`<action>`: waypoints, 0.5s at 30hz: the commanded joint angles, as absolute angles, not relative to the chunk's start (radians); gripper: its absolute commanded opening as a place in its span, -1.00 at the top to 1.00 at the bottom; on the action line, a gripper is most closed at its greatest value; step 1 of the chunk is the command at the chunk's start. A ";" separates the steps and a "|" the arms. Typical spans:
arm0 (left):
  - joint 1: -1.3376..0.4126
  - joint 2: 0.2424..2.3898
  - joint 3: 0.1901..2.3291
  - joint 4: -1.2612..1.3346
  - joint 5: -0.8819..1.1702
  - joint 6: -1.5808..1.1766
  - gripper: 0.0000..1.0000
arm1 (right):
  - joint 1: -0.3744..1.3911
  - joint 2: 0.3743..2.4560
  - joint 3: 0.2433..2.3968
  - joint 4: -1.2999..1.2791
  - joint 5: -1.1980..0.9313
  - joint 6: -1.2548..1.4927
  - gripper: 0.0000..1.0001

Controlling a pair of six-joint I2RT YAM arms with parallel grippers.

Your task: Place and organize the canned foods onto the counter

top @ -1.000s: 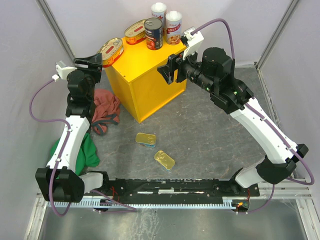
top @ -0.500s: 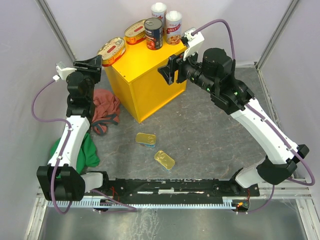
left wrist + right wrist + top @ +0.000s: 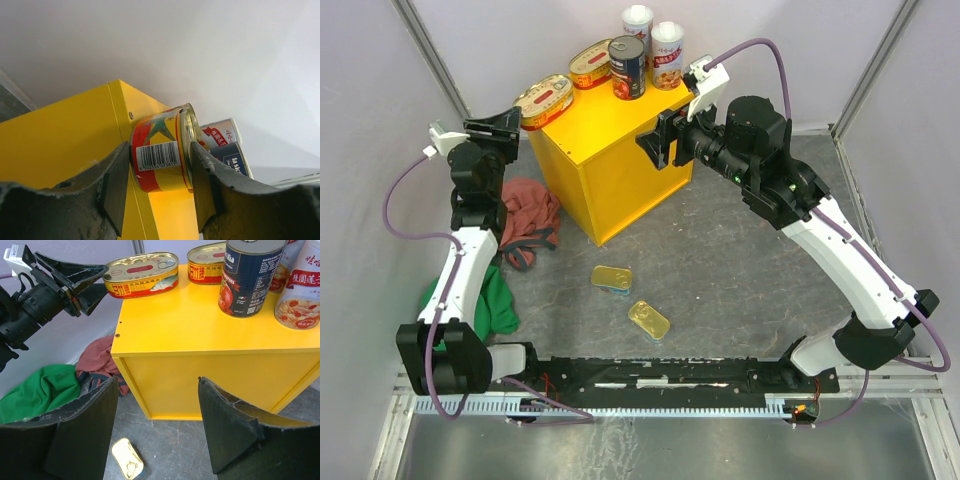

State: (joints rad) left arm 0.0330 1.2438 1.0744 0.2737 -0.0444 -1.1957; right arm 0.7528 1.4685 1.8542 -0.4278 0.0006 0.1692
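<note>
My left gripper is shut on an oval gold tin with a red and yellow label. It holds the tin by its end at the left rear corner of the yellow counter. The left wrist view shows the tin between my fingers. On the counter stand a second oval tin, a dark round can and two tall white-topped cans. Two rectangular gold tins lie on the floor. My right gripper is open and empty, in front of the counter's side.
A red cloth lies on the floor left of the counter. A green cloth lies nearer the left arm's base. Purple walls close in the back and both sides. The right wrist view shows one floor tin below my right gripper.
My left gripper and the oval tin have shifted slightly toward the back over the counter's left corner. The right arm has barely moved.
</note>
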 commanded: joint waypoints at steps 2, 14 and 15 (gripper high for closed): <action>0.053 1.286 1.123 0.354 0.036 -1.233 0.08 | 0.757 1.433 1.866 -0.401 0.008 0.160 -0.45; 0.065 1.322 1.164 0.330 0.063 -1.244 -0.08 | 0.756 1.437 1.864 -0.401 0.008 0.160 -0.44; 0.065 1.322 1.167 0.325 0.062 -1.241 -0.15 | 0.756 1.436 1.863 -0.400 0.008 0.160 -0.44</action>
State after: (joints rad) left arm 0.0578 1.3163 1.1126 0.3176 0.0357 -1.2259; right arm 0.7528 1.4685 1.8542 -0.4274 0.0006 0.1680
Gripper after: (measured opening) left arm 0.548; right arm 0.724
